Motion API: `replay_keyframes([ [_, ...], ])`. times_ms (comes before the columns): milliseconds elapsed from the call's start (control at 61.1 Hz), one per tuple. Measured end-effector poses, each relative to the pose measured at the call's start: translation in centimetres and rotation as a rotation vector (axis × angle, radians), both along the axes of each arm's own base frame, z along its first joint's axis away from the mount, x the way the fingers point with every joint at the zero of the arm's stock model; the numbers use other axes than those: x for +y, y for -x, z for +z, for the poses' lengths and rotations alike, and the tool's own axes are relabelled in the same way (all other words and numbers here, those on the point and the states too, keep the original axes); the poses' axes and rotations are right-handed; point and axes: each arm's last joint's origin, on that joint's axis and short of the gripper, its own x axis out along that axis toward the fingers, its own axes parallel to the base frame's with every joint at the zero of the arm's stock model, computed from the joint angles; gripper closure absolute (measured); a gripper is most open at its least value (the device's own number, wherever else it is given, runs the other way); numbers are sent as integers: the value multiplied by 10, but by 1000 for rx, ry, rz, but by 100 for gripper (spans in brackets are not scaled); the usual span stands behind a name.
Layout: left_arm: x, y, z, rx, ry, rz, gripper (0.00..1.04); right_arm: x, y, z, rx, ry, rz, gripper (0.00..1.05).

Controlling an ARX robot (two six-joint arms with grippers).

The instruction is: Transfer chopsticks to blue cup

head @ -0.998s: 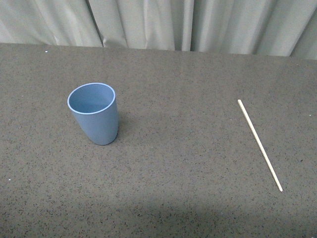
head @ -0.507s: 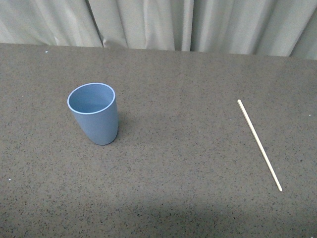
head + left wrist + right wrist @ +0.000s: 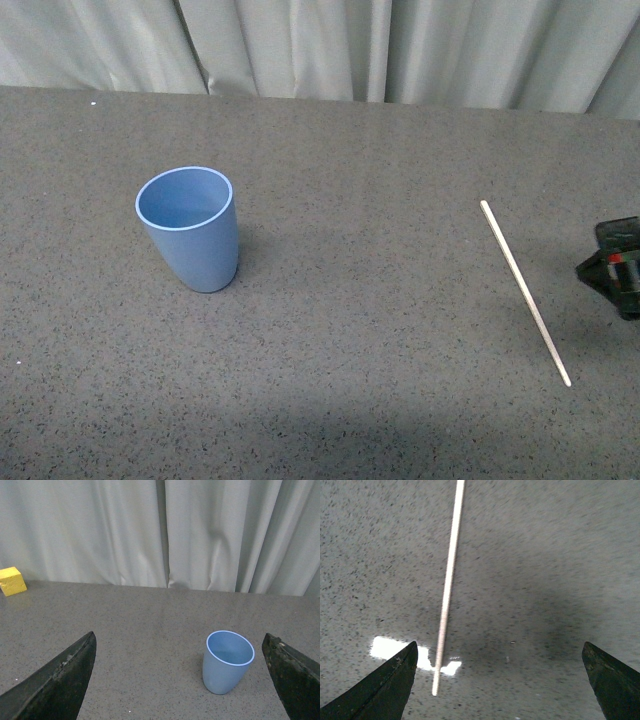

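The blue cup (image 3: 190,228) stands upright on the grey table at the left; it also shows in the left wrist view (image 3: 227,661). The chopstick (image 3: 523,289), a thin pale stick, lies flat on the table at the right; it also shows in the right wrist view (image 3: 448,580). My right gripper (image 3: 618,265) is just in view at the right edge, beside the stick and apart from it. In its wrist view the right gripper (image 3: 500,680) is open and empty over the table, the stick nearer one finger. My left gripper (image 3: 180,680) is open and empty, well back from the cup.
A speckled grey table (image 3: 360,330) with grey curtains (image 3: 330,45) behind its far edge. A yellow block (image 3: 12,580) sits at the far edge of the table in the left wrist view.
My right gripper has come into the front view at the right edge, beside the chopstick. The cup and the stick have not moved.
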Motion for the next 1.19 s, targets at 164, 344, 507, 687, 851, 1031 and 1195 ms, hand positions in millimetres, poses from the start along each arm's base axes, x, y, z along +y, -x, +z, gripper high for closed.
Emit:
replay_keyframes([
  [164, 0, 0, 0, 0, 0, 0, 7, 12, -35, -22, 147, -44, -9, 9],
  [344, 0, 0, 0, 0, 0, 0, 7, 18, -57, -40, 207, -46, -31, 9],
  [507, 0, 0, 0, 0, 0, 0, 7, 26, -74, -47, 220, -55, -36, 9],
  [687, 0, 0, 0, 0, 0, 0, 7, 36, -87, -53, 245, -43, -28, 11],
  [851, 0, 0, 0, 0, 0, 0, 7, 41, -93, -59, 267, -20, -22, 34],
  [1031, 0, 0, 0, 0, 0, 0, 7, 43, -97, -60, 271, -10, -28, 64],
  [1195, 0, 0, 0, 0, 0, 0, 7, 42, -99, -61, 277, -8, -54, 91],
])
